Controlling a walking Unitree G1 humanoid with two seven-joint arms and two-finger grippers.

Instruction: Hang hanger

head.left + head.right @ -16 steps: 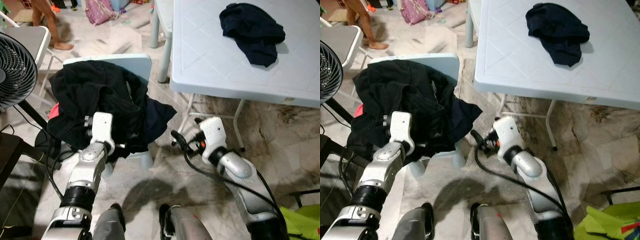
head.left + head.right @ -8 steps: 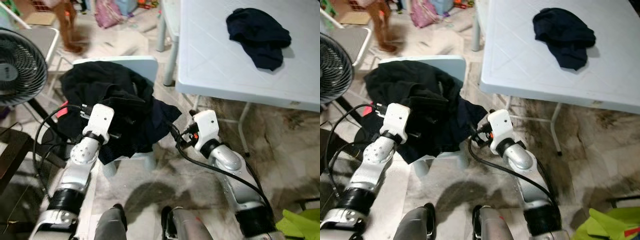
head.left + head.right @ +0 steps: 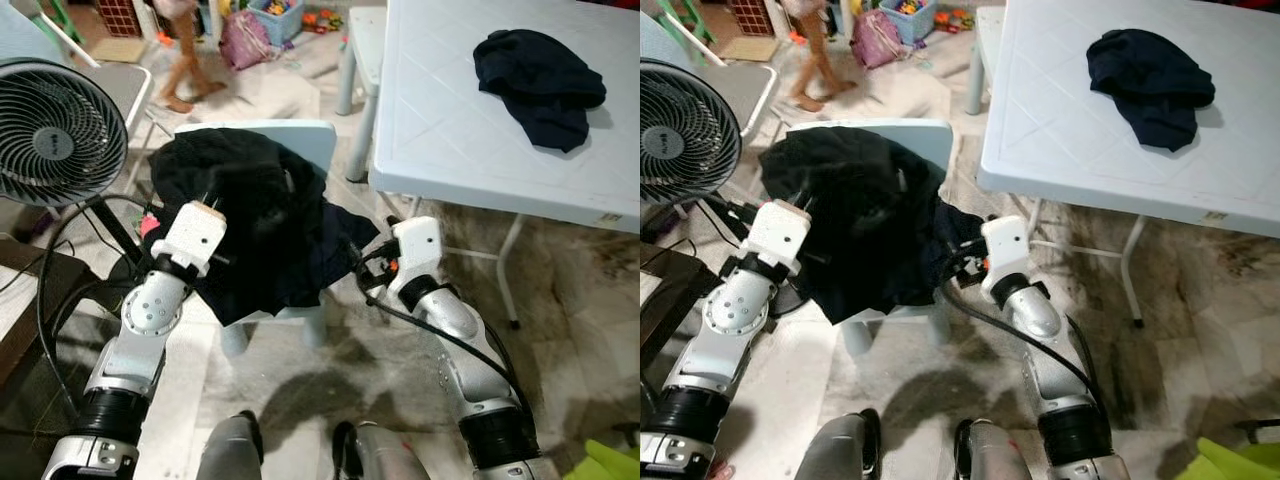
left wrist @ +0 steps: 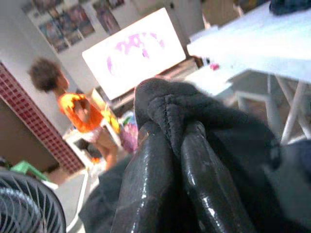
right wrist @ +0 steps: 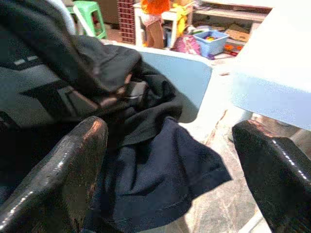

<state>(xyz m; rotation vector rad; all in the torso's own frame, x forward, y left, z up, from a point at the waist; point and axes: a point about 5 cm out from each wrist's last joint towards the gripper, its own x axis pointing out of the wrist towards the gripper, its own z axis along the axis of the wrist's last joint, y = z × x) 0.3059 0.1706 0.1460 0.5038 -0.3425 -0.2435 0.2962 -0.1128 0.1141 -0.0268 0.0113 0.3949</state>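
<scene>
Looking down from the head camera, we find a pale blue plastic chair (image 3: 300, 140) heaped with black clothing (image 3: 250, 230) that spills over its seat and hangs toward the floor. We cannot make out a hanger anywhere in the pile or elsewhere; if one is present it is buried in the fabric.

Our left gripper (image 4: 175, 160) is at the left side of the heap. In the left wrist view its two black fingers (image 4: 146, 184) stand close together with a thick fold of the black clothing pinched between them and bulging over the tips.

Our right gripper (image 5: 170, 160) is at the right edge of the pile, beside a navy garment (image 5: 160, 174) that droops off the chair. In the right wrist view its fingers (image 5: 63, 170) are spread wide, one on each side of the frame, with nothing between them.

To the right stands a white plastic worktop (image 3: 450, 120) carrying a second crumpled dark garment (image 3: 540, 70) near its far side. A black floor fan (image 3: 55, 130) stands at the left, just beside the chair. Beyond the chair, a person (image 3: 185, 50) in an orange top walks across the floor near scattered toys; this figure is blurred.
</scene>
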